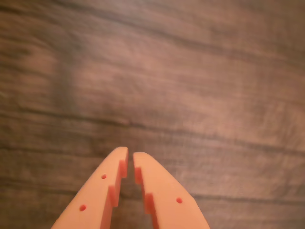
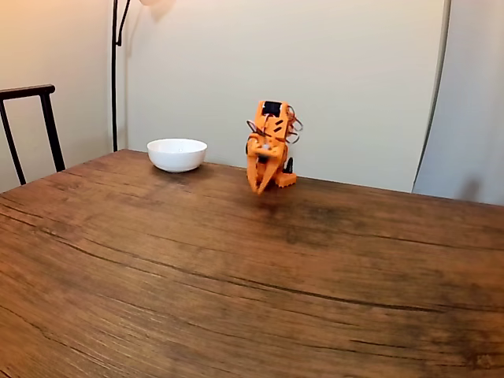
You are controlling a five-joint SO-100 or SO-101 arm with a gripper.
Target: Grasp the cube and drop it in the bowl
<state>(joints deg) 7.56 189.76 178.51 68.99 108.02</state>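
The claw [image 1: 130,153] comes in from 6 o'clock in the wrist view, two orange fingers [image 1: 107,183] w/ tips nearly together, just a thin slit between them and nothing held in it. Below and beyond the tips there's bare wood grain of the table [image 1: 190,86], a bit blurred.

In the fixed view the orange arm [image 2: 270,146] sits folded at the far side of the table, approx. at 12 o'clock from the table's middle, w/ the claw [image 2: 260,189] pointing down, tips just above the wood or touching it, can't tell which. The bowl [image 2: 177,154], white and round, stands at 9 o'clock from the arm, near it but apart, also by the far edge. The cube I can't make out anywhere on the tabletop.

Further out: a dark chair back [image 2: 31,126] at 9 o'clock beyond the table, a thin black lamp pole [image 2: 115,71] rising behind the bowl, pale wall [image 2: 354,79] behind it all.
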